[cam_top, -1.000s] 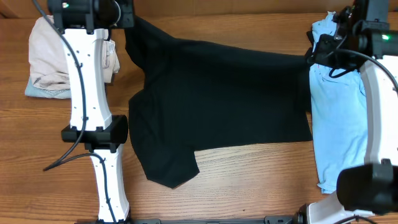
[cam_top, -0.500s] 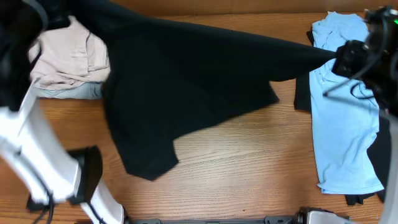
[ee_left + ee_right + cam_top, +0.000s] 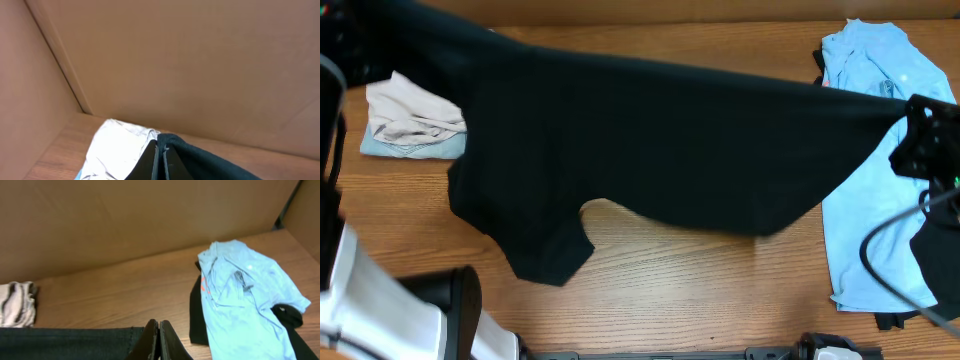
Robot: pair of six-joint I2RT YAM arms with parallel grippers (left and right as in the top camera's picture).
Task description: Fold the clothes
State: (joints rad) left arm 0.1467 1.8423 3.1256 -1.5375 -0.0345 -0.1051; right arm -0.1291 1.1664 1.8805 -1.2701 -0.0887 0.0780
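A black T-shirt (image 3: 650,140) hangs stretched across the table between my two grippers, lifted off the wood. My left gripper (image 3: 158,150) is shut on its left edge (image 3: 200,160), high at the far left. My right gripper (image 3: 158,330) is shut on its right hem (image 3: 70,342), near the right side in the overhead view (image 3: 910,125). The shirt's lower sleeve (image 3: 545,255) droops towards the table front.
A light blue shirt (image 3: 875,210) lies at the right over a dark garment (image 3: 930,265). A folded beige and pale blue pile (image 3: 410,125) sits at the left. Brown cardboard walls (image 3: 200,65) close off the back. Bare wood (image 3: 700,290) shows at the front.
Both arms have risen and pulled apart, lifting the black shirt off the table and stretching it wide. The left end moved left, the right end moved right and forward.
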